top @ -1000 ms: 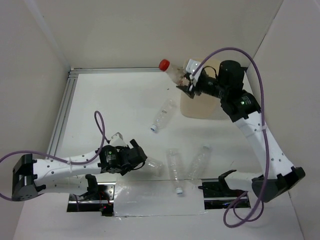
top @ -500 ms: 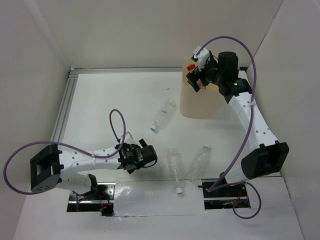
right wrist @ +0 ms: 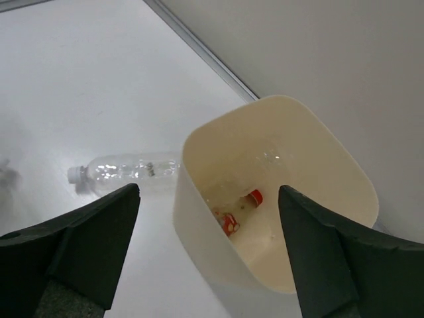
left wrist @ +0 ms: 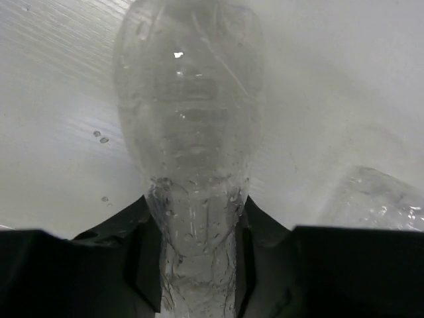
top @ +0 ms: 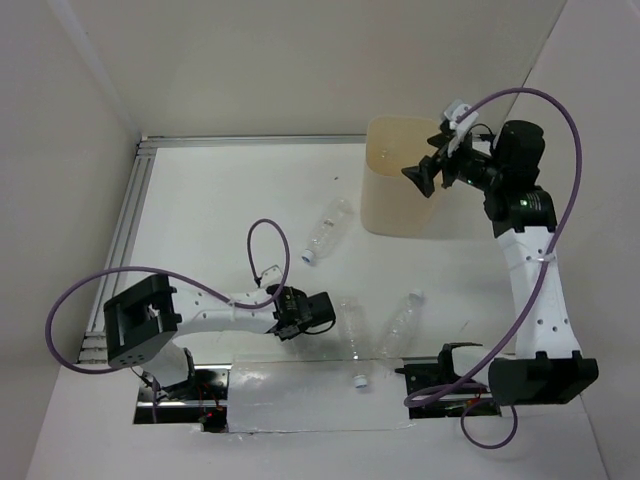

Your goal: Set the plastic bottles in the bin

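My left gripper (top: 326, 312) (left wrist: 195, 209) is low on the table and shut on a clear plastic bottle (left wrist: 189, 126), whose body is squeezed between the jaws. A second clear bottle (top: 352, 345) lies right beside it, and I cannot tell the two apart from above. Over the beige bin (top: 398, 205) (right wrist: 218, 255) hangs my right gripper (top: 427, 174) (right wrist: 207, 192), open with nothing in it. A bottle with a red label (right wrist: 227, 222) and red cap lies at the bottom of the bin. Two more clear bottles (top: 328, 228) (top: 398, 325) lie on the table.
An aluminium rail (top: 130, 215) runs along the left and far edges of the white table. Walls close in on three sides. A purple cable (top: 270, 245) loops above the left arm. The bottle (right wrist: 126, 172) left of the bin lies with its cap pointing away from the bin.
The right gripper carried the red-capped bottle over the bin and opened; that bottle now lies inside. The left arm reached right and its jaws shut on a clear bottle.
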Available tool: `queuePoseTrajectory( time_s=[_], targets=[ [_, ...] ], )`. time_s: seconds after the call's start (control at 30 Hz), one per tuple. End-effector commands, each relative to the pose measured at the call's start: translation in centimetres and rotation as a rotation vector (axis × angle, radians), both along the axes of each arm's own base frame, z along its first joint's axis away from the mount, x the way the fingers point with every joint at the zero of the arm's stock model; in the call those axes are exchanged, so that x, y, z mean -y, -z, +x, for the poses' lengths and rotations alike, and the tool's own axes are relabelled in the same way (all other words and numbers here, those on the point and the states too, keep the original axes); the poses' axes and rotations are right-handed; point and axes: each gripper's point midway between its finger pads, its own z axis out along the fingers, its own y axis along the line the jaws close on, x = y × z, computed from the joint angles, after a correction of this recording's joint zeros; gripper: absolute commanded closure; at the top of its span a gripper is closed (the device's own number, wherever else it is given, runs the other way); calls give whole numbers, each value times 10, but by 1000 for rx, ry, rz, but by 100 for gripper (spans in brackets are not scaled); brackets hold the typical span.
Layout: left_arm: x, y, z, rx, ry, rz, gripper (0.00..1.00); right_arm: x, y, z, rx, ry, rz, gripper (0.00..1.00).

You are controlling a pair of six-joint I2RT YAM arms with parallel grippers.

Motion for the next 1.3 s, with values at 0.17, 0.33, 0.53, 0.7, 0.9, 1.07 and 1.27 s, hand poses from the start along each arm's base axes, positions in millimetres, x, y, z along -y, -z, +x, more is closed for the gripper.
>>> queuePoseTrajectory(
  time_s=[0.17,0.33,0.53,0.7,0.9,1.07,1.27],
  targets=[
    [-4,-102,-23,185,94,-19,90,0,26,-85,-18,-263,13,73],
    [17,-211,1,453,215,-151,93,18,76,-103,-119,-129,-4,100],
    [67,-406,90,1088,392,-318,91,31,112,-115,-280,2,-9,100],
    [94,-463,196,1243,415,-316,89,26,137,-139,-279,-107,-117,99],
    [140,-490,274,1331,445,-330,81,28,164,-156,-350,-144,-171,69],
    [188,-429,323,1288,499,-226,64,29,166,-158,-348,-134,-169,64],
    [203,-382,349,1255,500,-127,24,29,169,-159,-353,-130,-164,21]
  ],
)
